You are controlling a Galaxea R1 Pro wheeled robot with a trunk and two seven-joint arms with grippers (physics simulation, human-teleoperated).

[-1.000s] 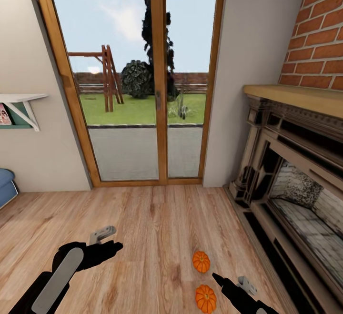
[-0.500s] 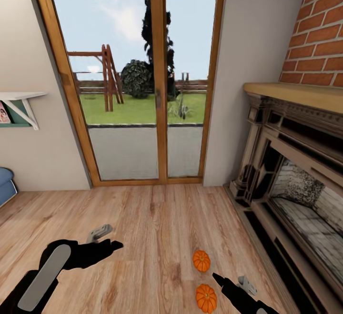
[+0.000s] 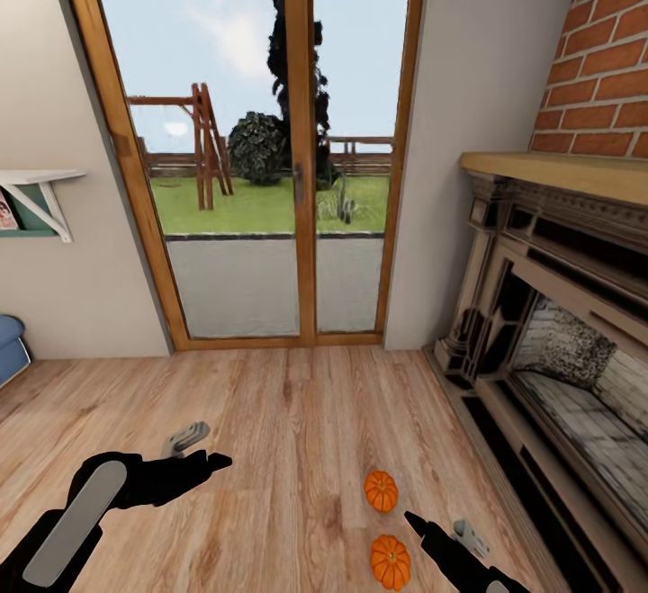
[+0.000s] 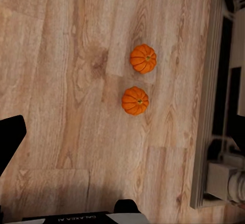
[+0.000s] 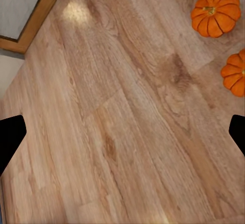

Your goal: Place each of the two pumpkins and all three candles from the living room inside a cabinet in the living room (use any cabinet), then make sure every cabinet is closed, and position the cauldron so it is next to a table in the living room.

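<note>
The room is bright all over, with soft, even light. Daylight comes in through the big glass door (image 3: 261,152), where the sky looks pale and a bit washed out. The wood floor (image 3: 297,413) is lit evenly, and a small pale shiny patch sits on it in the right wrist view. The two pumpkins (image 3: 381,491) have only small, soft shadows under them. The inside of the fireplace (image 3: 558,350) is darker. Far things outside look a little fuzzy. The door frame leans near the picture's edge. The wrist views are a bit soft and grainy.
</note>
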